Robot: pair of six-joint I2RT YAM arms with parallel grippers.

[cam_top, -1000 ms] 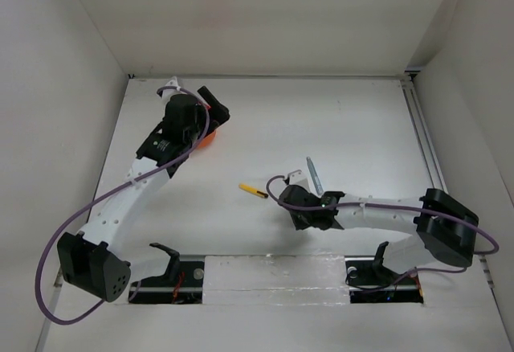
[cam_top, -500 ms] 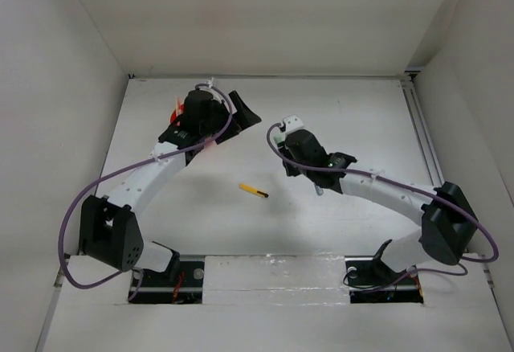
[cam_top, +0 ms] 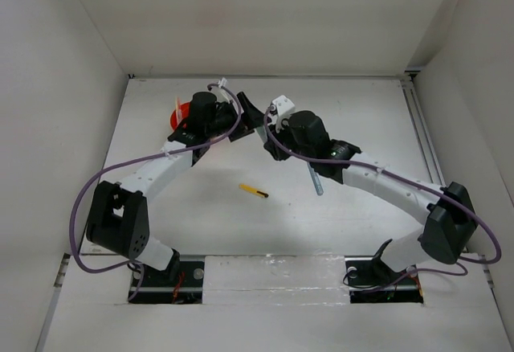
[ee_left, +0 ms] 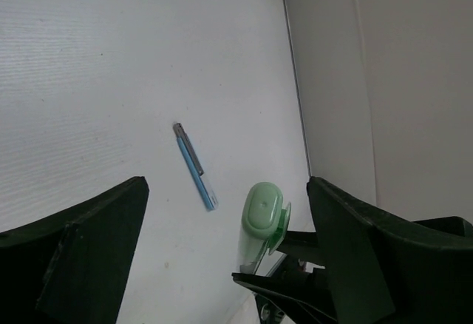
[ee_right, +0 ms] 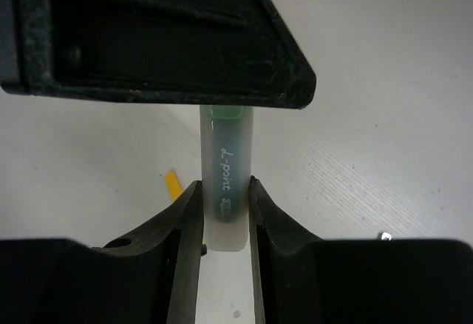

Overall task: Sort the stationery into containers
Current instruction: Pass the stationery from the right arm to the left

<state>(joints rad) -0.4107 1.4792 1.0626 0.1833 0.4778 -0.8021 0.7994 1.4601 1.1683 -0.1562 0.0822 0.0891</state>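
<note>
My right gripper [ee_right: 224, 194] is shut on a pale green pen [ee_right: 226, 154] and holds it above the table. In the left wrist view the pen's green cap [ee_left: 262, 215] sits between the wide-open jaws of my left gripper [ee_left: 229, 265] without touching either finger. In the top view the left gripper [cam_top: 250, 113] and right gripper [cam_top: 270, 133] meet at the back middle of the table. The orange cup [cam_top: 180, 114] is behind the left wrist, mostly hidden. A yellow-black pen [cam_top: 254, 190] and a grey-blue pen [cam_top: 315, 178] lie on the table.
The grey-blue pen also shows in the left wrist view [ee_left: 196, 167], lying well away from the walls. The yellow pen's end shows in the right wrist view [ee_right: 173, 185]. White walls enclose the table on three sides.
My right gripper has swung from the front of the table up and left with the green pen. My left gripper has moved right, away from the orange cup, to meet it.
</note>
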